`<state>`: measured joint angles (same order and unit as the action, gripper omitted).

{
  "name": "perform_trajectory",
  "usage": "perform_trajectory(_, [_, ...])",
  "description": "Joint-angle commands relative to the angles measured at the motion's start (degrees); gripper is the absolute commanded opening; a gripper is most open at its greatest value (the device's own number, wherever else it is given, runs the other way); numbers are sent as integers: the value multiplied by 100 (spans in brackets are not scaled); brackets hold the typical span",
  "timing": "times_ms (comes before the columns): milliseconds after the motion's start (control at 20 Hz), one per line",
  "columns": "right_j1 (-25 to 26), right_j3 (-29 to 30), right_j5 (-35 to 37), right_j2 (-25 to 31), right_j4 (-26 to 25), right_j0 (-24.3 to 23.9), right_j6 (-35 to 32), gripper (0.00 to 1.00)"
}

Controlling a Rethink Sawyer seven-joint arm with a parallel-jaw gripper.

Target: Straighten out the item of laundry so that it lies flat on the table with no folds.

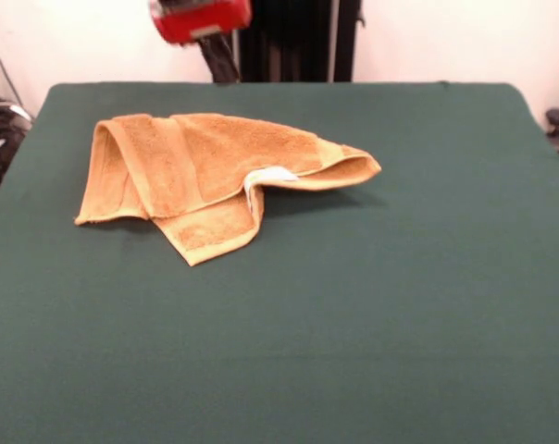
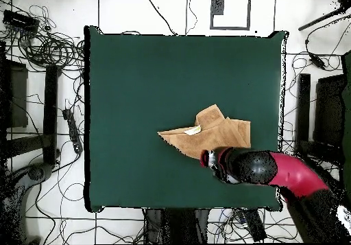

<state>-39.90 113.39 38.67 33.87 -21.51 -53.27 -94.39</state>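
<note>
The mustard-yellow towel [image 1: 215, 171] lies crumpled on the far left part of the green table [image 1: 372, 314]. It is folded over itself, with one corner pointing toward the camera and a raised fold at its right end. Its white tag [image 1: 268, 176] shows at the middle. In the overhead view the towel [image 2: 209, 132] lies right of the centre of the table [image 2: 151, 77], with the tag [image 2: 194, 129] on its left side. The gripper [image 2: 214, 161] is at the end of the red arm [image 2: 288, 173], above the towel's far edge. Red arm housing [image 1: 201, 18] and the dark gripper show in the front view.
The black pedestal [image 1: 298, 37] stands behind the table's far edge. Cables [image 2: 48, 50] and dark equipment [image 2: 322, 112] lie on the floor around the table. The table's edges are all in the overhead view.
</note>
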Motion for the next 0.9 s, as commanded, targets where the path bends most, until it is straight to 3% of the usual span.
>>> perform_trajectory(50, [1292,-1460,269,-345,-123,881,-256,0])
perform_trajectory(300, [1598,-1792,-3,-597,-98,1242,-511,0])
perform_trajectory(900, [1742,-1692,-495,-952,-312,1436,-470,0])
